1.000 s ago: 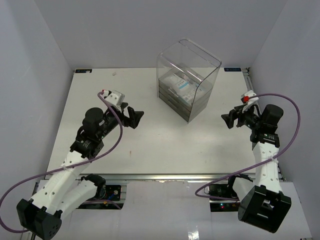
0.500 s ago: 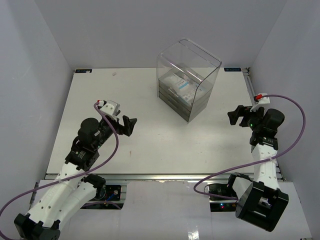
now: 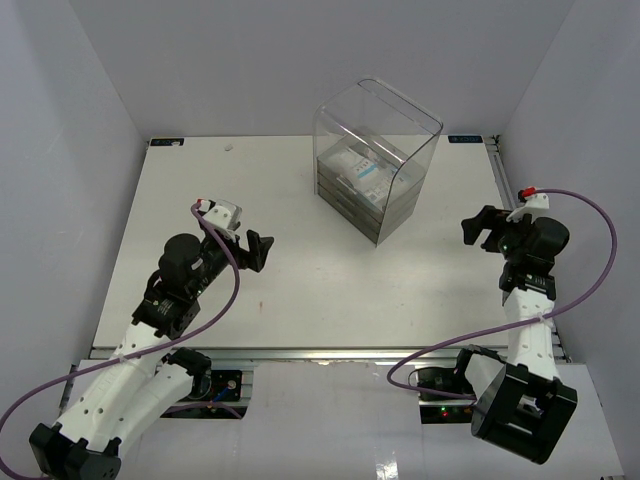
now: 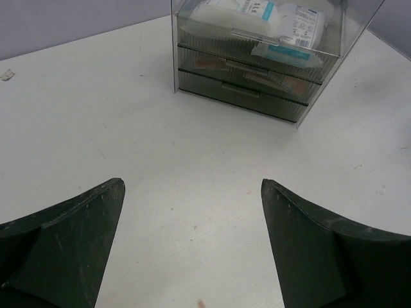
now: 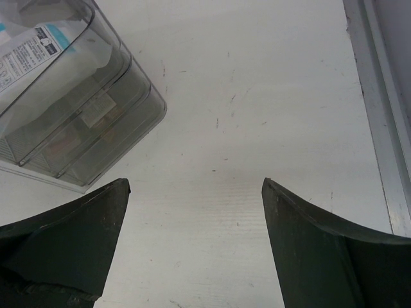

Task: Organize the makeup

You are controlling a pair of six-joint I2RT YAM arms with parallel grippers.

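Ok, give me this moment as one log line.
left claw: open, empty | right claw: open, empty | sachets: in drawer box top tray

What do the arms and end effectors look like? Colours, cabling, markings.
The left arm and right arm have white links with black joints. A purple cable loops loosely off each. Each wrist carries a small white module with a red tip. The left end effector and right end effector each have two dark, wedge-shaped fingers, lightly scuffed. No markings legible.

White-and-blue sachets [image 3: 364,170] sit inside the clear box [image 3: 412,190].
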